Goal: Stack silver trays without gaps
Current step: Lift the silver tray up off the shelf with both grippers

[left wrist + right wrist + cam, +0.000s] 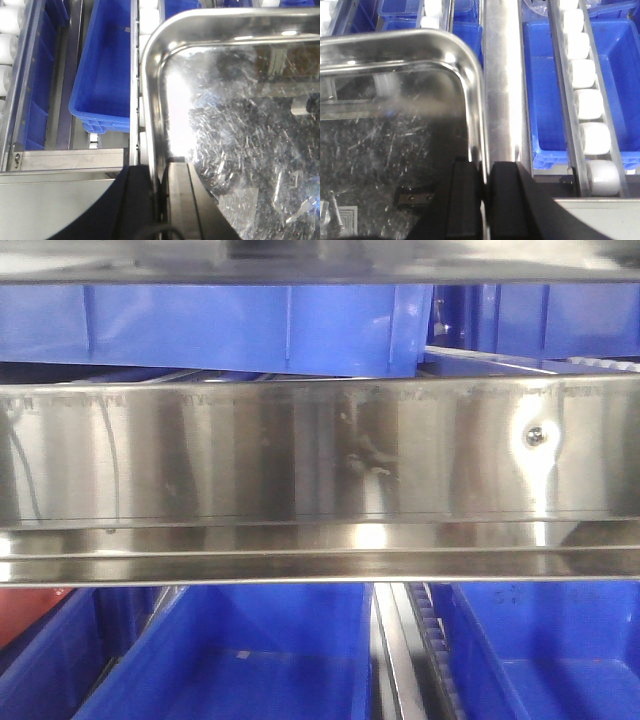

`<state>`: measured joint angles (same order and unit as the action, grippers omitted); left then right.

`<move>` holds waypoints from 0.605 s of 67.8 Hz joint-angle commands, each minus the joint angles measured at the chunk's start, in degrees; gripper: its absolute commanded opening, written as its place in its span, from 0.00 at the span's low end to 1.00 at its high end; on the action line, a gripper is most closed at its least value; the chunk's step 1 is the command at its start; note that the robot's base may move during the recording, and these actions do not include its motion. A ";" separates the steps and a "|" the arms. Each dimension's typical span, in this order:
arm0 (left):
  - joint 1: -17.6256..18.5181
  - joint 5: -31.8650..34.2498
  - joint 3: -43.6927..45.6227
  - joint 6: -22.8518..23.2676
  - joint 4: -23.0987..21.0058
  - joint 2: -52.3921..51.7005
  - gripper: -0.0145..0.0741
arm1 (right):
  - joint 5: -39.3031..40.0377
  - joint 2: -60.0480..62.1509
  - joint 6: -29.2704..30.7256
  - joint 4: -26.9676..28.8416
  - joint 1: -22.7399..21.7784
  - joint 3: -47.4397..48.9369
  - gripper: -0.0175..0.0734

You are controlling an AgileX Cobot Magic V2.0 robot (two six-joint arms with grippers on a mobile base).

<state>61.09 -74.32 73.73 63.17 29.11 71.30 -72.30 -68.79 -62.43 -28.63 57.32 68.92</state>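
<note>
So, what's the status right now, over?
Left gripper, jaws shut on left rim of shiny rectangular stainless-steel tray. Right gripper, jaws shut on its right rim. Brushed-steel shelf rail fills front view; no second tray seen.

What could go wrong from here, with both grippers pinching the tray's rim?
1. Slip: the left gripper and right gripper each pinch only the thin rim of the silver tray; it may tilt or slide out.
2. Snag: the rim appears close to the steel rail and white rollers, and could catch when moved.
3. Blind: the front view is mostly shelf rail and blue bins, so seating is hard to check.
</note>
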 commanded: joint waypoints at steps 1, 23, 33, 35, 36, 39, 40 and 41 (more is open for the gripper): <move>0.96 4.36 0.16 -1.30 -2.71 -0.19 0.15 | 7.26 0.51 0.17 -0.57 0.50 0.59 0.18; 0.96 4.80 0.16 -1.30 -0.73 -0.19 0.15 | 7.26 0.51 0.17 -0.57 0.50 0.59 0.18; 0.96 5.03 0.16 -1.30 0.81 -0.19 0.15 | 7.26 0.51 0.17 -0.57 0.50 0.59 0.18; 0.96 5.03 0.16 -1.30 1.08 -0.19 0.15 | 7.15 0.51 0.17 -0.57 0.50 0.59 0.18; 0.96 5.03 0.16 -1.30 1.08 -0.19 0.15 | 7.15 0.51 0.17 -0.57 0.50 0.59 0.18; 0.96 5.03 0.16 -1.30 1.86 -0.19 0.15 | 7.15 0.51 0.17 -0.57 0.50 0.59 0.18; 0.96 5.03 0.16 -1.30 2.22 -0.19 0.15 | 7.15 0.51 0.17 -0.57 0.50 0.59 0.18; 0.96 5.03 0.16 -1.30 2.53 -0.19 0.15 | 7.15 0.51 0.17 -0.57 0.50 0.59 0.18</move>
<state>61.09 -74.12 73.73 63.06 31.27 71.30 -71.65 -68.79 -62.56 -29.00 57.32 68.92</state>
